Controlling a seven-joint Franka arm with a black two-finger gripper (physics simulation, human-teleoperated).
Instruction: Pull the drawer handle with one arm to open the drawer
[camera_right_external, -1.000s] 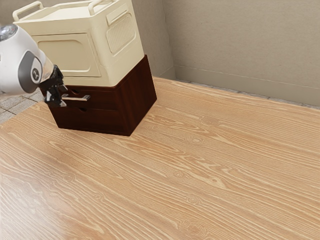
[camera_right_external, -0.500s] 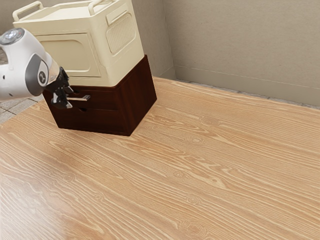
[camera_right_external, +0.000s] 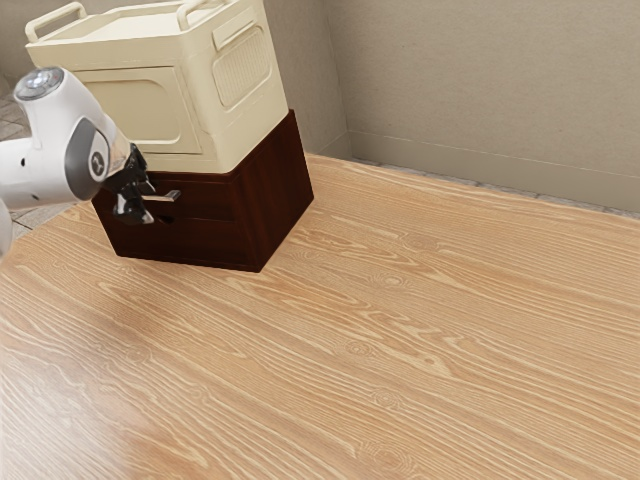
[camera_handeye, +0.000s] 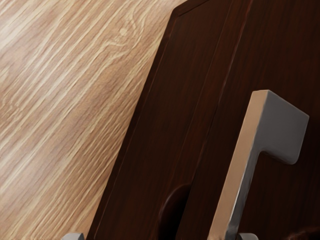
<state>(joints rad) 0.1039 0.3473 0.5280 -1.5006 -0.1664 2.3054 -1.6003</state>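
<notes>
Shifted toward the exterior view's right, my spread pincer (camera_right_external: 148, 201) is at the squared metal handle (camera_right_external: 173, 196) fronting the dark drawer unit (camera_right_external: 278, 190), on a wavy-grained desk (camera_right_external: 400, 330) before beige walls (camera_right_external: 480, 90).

Behind the black gripper (camera_right_external: 150, 199), one end of the metal handle (camera_right_external: 172, 196) and part of the dark drawer unit (camera_right_external: 275, 205) are hidden, and any touch between fingers and handle is too small to make out. Back from the gripper, the white arm (camera_right_external: 60, 130) is cut off at the exterior view's left edge; above the gripper, the cream box (camera_right_external: 240, 100) is cropped at its top. In the wrist view, the lower edge cuts off the handle and a rounded notch (camera_handeye: 172, 212) near the gripper.
</notes>
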